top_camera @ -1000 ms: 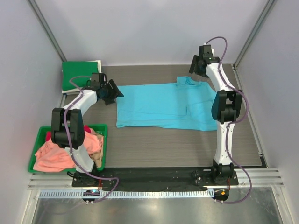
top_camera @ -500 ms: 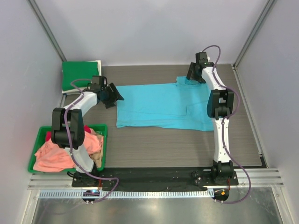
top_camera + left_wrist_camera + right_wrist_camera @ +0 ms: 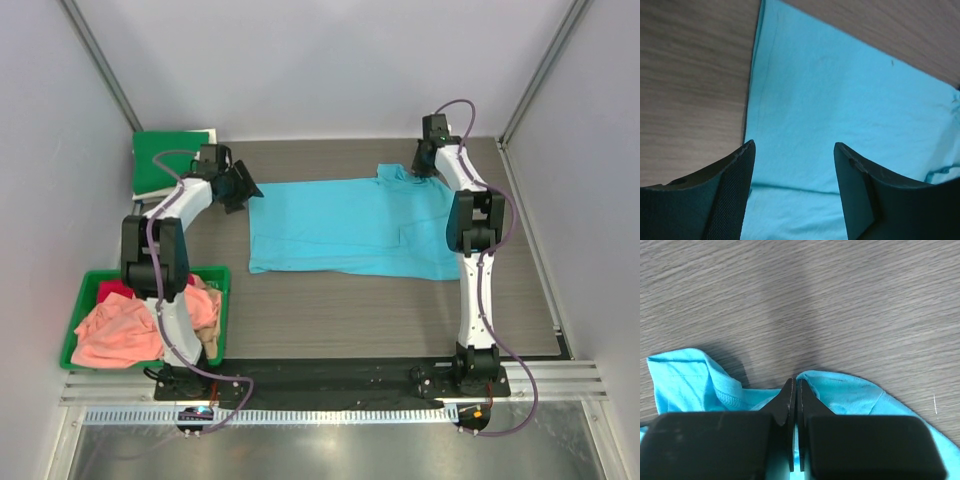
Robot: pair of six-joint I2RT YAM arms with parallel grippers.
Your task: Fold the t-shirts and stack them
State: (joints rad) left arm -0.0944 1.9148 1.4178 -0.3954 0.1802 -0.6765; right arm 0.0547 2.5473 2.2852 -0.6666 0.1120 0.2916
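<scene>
Across the middle of the desk (image 3: 330, 310), closer to its far edge, the sky-blue shirt (image 3: 340, 225) lies with its near side folded in, its neck toward the right edge and its hem toward the left edge. The right tool (image 3: 795, 385) is pressed shut. Its tips sit at the far shoulder of this shirt, where the cloth rises in small folds on both sides. I cannot tell whether any cloth is caught between the tips. The left tool (image 3: 792, 150) is wide and holds nothing. It hangs over the hem corner of the shirt, near the left edge of the desk.

At the far left corner a green shirt (image 3: 165, 160) lies folded. At the near left corner a green bin (image 3: 72, 325) holds a pink shirt (image 3: 115, 335), a red shirt (image 3: 112, 290) and a tan shirt (image 3: 208, 308), all crumpled together.
</scene>
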